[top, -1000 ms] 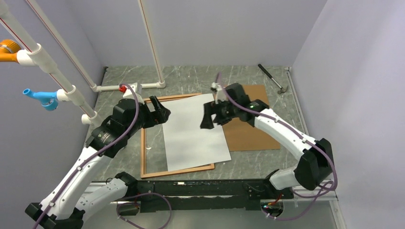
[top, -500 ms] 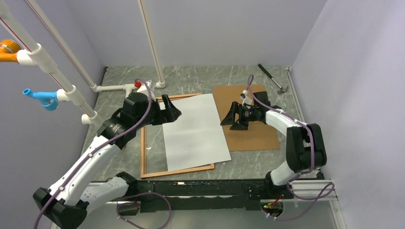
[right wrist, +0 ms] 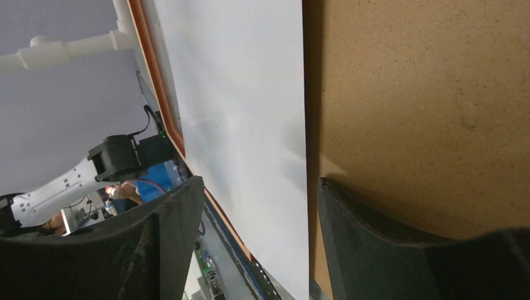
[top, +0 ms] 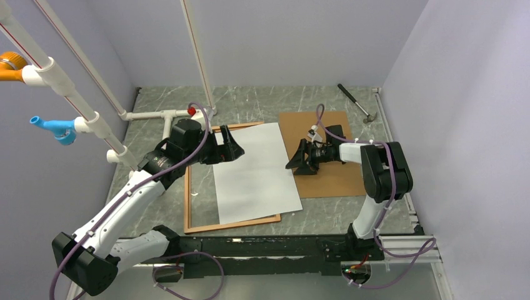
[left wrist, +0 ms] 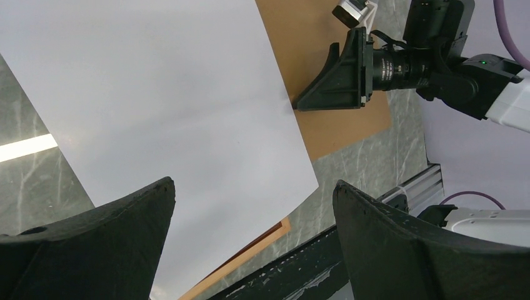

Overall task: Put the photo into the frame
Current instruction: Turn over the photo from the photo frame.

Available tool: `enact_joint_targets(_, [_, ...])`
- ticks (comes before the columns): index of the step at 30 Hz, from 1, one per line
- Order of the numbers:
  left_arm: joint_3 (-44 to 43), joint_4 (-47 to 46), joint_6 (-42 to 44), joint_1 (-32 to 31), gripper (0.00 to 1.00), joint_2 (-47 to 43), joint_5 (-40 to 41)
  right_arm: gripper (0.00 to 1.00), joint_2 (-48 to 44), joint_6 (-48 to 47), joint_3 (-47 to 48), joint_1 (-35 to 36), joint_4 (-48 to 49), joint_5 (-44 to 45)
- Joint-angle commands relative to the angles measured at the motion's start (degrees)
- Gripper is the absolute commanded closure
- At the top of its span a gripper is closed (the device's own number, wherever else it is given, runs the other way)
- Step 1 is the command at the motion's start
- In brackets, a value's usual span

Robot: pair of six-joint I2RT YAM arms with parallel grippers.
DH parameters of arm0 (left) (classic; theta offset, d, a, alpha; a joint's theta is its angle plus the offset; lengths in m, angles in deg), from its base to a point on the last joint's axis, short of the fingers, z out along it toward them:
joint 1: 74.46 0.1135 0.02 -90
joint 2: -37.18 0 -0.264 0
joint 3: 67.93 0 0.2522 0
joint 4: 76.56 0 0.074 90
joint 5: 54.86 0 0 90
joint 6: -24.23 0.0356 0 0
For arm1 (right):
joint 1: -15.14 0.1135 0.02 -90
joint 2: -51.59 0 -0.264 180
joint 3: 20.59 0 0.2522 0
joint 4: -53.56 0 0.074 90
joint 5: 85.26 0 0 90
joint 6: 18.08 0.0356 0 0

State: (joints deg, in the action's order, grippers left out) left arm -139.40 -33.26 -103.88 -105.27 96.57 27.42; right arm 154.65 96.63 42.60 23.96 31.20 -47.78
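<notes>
The photo (top: 256, 172) lies white back up, skewed across the frame (top: 187, 200), covering its right rail and overlapping the left edge of the brown backing panel (top: 331, 169). My left gripper (top: 236, 152) is open and empty, above the photo's far left corner. My right gripper (top: 294, 164) is open and empty, low over the panel, its fingertips at the photo's right edge. In the left wrist view the open left gripper (left wrist: 253, 184) spans the photo (left wrist: 156, 94) and a frame corner (left wrist: 275, 232). In the right wrist view the right gripper (right wrist: 261, 181) straddles the edge between photo (right wrist: 244, 94) and panel (right wrist: 425, 94).
A hammer (top: 357, 102) lies at the back right by the wall. White pipes (top: 150, 115) run along the back left, with blue (top: 53, 127) and orange (top: 12, 65) fittings on the left. A black rail (top: 262, 247) bounds the near edge.
My left gripper has moved right over the photo's far left corner. My right gripper has moved from above the photo to the panel and dropped low at the photo's right edge.
</notes>
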Motion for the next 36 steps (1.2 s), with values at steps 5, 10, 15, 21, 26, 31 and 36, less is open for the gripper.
enact_joint_targets(5, [-0.1, -2.5, 1.1, 0.2, 0.01, -0.7, -1.1, 0.32, 3.9, 0.3, 1.2, -0.2, 7.2, -2.4])
enact_joint_targets(10, [-0.1, -2.4, 1.2, 0.3, 0.01, -0.3, -1.2, 0.33, 5.6, 3.5, 0.5, -0.2, 13.1, -6.7])
enact_joint_targets(15, [-0.1, -2.4, 1.2, 0.2, 0.01, -0.4, -1.1, 0.38, 5.0, 5.8, 0.1, 0.1, 16.6, -10.7])
enact_joint_targets(21, [-0.1, -2.4, 1.1, 0.2, 0.01, -0.3, -1.5, 0.49, 3.1, 10.6, -1.2, 1.5, 22.5, -13.3])
enact_joint_targets(26, [0.0, -2.3, 1.2, 0.3, 0.0, -0.6, -1.3, 0.57, 2.2, 10.6, -0.2, 3.7, 21.2, -12.4])
enact_joint_targets(31, [0.0, -1.8, 1.4, 0.2, 0.01, -0.8, -1.0, 0.61, 3.2, 9.6, 1.6, 6.3, 18.7, -10.1])
enact_joint_targets(36, [-0.2, -1.2, 1.7, 0.2, 0.01, -1.0, -0.5, 0.66, 4.0, 11.3, 2.1, 7.9, 20.0, -8.8])
